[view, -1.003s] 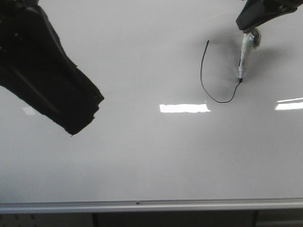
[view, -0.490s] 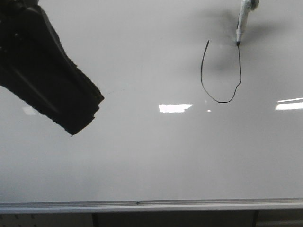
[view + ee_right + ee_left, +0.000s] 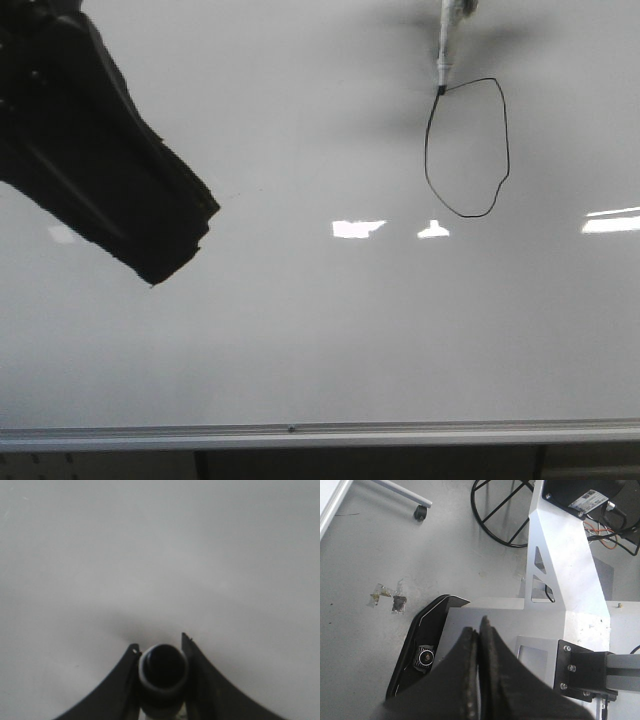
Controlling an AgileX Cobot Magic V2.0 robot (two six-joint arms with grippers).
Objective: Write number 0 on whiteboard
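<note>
Now the number 0 (image 3: 467, 147) looks seemingly closed, right pincer (image 3: 160, 652) grasping the marker (image 3: 444, 50).

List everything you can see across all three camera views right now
whiteboard: one, glossy white, silver rim at near edge
number 0: one, black closed outline, right far part of board
marker: one, white with dark tip, tip at the outline's upper left
light reflections: several, bright white, across mid board
castor wheel: one, black, on grey floor
left gripper: black, jaws together, off the board
right gripper: black, jaws around marker
</note>
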